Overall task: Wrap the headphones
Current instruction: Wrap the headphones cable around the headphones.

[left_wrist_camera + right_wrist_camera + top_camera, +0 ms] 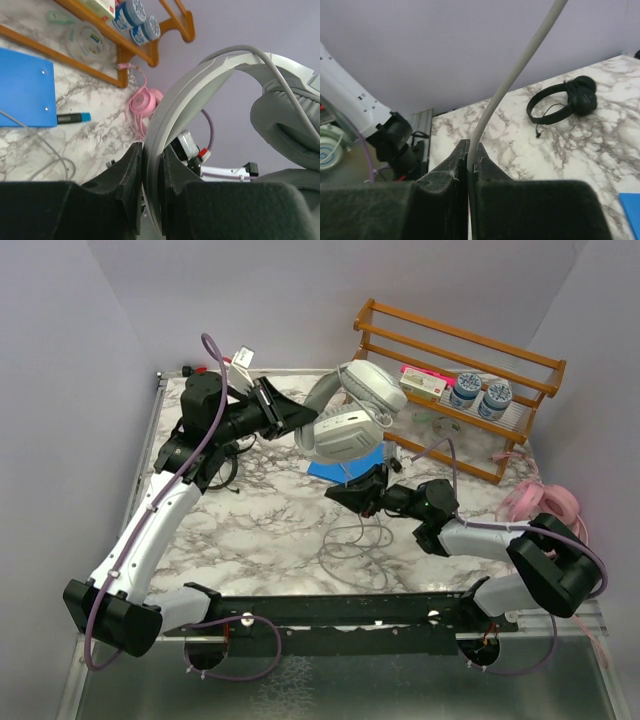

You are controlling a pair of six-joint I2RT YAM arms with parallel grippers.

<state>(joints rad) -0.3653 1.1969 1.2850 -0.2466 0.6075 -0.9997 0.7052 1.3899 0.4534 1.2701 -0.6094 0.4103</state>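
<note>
The large grey-white headphones hang in the air over the back of the table. My left gripper is shut on their headband, which runs between the jaws. An ear cup shows at the right of the left wrist view. My right gripper is shut on the grey cable, which rises from the jaws. The rest of the cable lies in loose loops on the table. The pink headphones lie at the right edge. The small black headphones lie on the marble.
A wooden rack with two jars and a box stands at the back right. A blue pad lies under the hanging headphones, with a black-and-blue marker beside it. The table is marbled.
</note>
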